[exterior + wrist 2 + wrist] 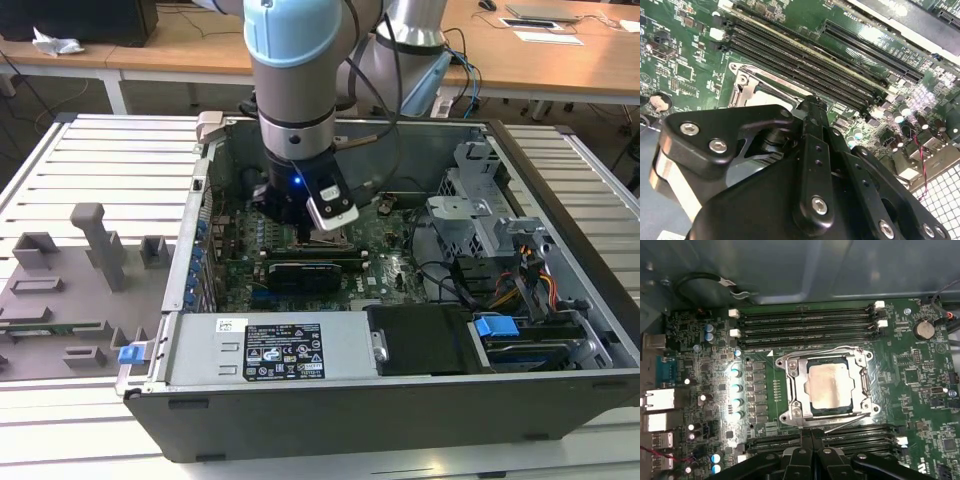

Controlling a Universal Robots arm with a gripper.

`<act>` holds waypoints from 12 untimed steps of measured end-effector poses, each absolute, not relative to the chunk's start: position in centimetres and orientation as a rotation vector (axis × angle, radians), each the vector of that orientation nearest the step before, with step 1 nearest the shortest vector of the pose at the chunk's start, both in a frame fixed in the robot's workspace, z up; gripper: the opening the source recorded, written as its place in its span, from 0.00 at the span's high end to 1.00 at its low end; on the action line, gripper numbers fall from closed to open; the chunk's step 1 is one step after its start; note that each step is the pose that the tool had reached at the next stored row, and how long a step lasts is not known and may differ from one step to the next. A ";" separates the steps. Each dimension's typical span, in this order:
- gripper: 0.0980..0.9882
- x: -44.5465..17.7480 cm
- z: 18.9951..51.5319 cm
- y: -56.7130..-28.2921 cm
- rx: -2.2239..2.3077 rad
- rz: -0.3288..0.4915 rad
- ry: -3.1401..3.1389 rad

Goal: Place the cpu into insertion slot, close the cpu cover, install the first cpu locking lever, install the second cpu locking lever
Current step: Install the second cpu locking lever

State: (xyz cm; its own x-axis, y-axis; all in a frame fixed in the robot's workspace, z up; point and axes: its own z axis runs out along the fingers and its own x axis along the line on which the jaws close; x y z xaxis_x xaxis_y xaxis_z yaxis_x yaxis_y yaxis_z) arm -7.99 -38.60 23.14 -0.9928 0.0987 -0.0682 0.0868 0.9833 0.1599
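Jaws pressed together, holding nothing that I can see — my gripper (811, 436) hovers just beside the insertion slot (826, 386). I see the cpu (831, 385) seated inside, silver face up, with the cpu cover (864, 381) folded down around it.

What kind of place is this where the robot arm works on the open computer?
Probably a robotics lab or workshop. The open computer case lies on a slatted white workbench, grey fixture blocks stand beside it, and wooden desks with cables stand behind.
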 end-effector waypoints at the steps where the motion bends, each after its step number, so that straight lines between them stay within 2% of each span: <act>1: 0.99 -8.1 23.1 -38.7 0.143 0.249 3.052; 4: 0.99 -8.8 22.7 -39.1 0.145 0.289 3.050; 12: 0.99 -9.0 21.0 -39.6 0.146 0.320 3.048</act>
State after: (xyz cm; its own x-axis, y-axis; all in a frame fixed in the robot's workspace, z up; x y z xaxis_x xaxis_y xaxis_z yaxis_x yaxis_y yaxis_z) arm -9.02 -39.58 20.96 -0.9928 0.1020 -0.0629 0.0867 0.9738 0.2101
